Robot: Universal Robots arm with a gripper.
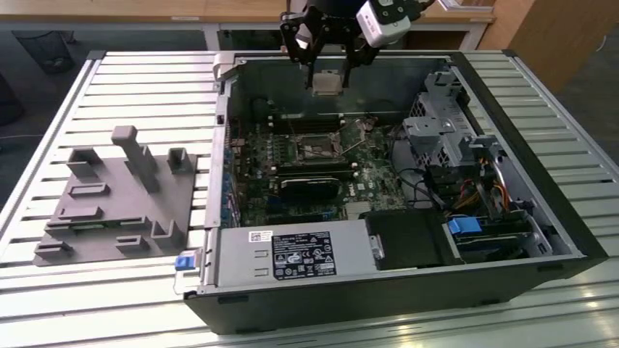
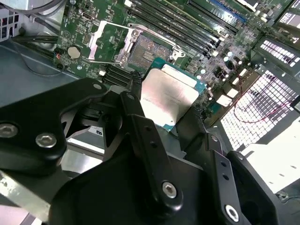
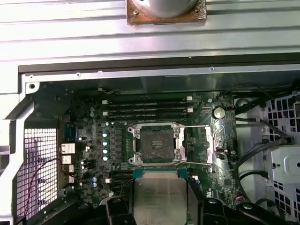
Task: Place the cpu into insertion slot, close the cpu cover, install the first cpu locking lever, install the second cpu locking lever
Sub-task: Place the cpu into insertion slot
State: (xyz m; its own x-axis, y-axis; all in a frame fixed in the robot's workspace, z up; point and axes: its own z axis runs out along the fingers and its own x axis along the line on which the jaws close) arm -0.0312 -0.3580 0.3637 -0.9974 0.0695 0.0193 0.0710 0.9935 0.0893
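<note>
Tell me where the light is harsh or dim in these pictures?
Exterior view: daylight brightens the slatted table, while the inside of the computer case lies in shade; second wrist view: the cpu glares pale on its metal top and the perforated case wall is washed out white; first wrist view: the insertion slot sits dim.

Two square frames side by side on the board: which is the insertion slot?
The insertion slot is the dark-centred one; the gripped cpu is not in it. The cpu cover beside it shows green board through its window.
</note>
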